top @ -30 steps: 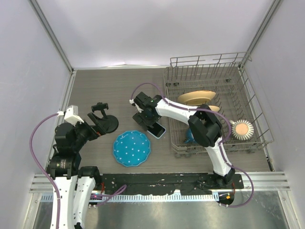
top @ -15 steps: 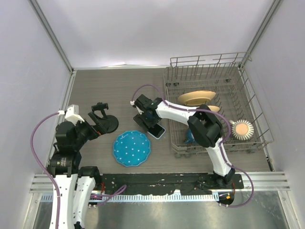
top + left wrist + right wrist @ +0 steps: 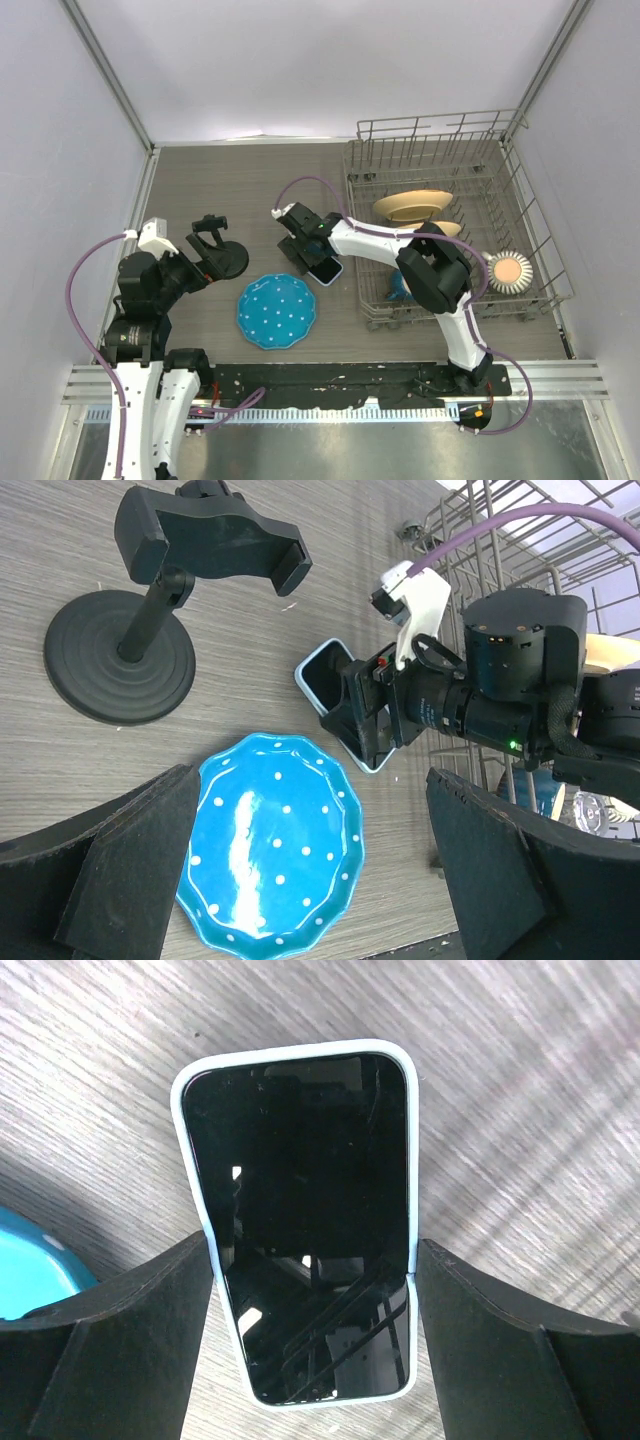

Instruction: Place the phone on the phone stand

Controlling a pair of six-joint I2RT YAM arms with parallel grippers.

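The phone, black screen with a light blue rim, lies flat on the table beside the dish rack. My right gripper is down over it. In the right wrist view its two fingers press the long edges of the phone, with the gripper shut on it. The phone stand stands upright at the left, with its disc base, post and empty cradle apart from the phone. My left gripper is open and empty just left of the stand.
A round blue dotted plate lies between the stand and the phone, near the front; it also shows in the left wrist view. A wire dish rack at the right holds a beige plate and other dishes. Grey walls enclose the table.
My right gripper has shifted slightly left and back, and the phone has moved with it, away from the rack. The left arm and the stand have hardly moved.
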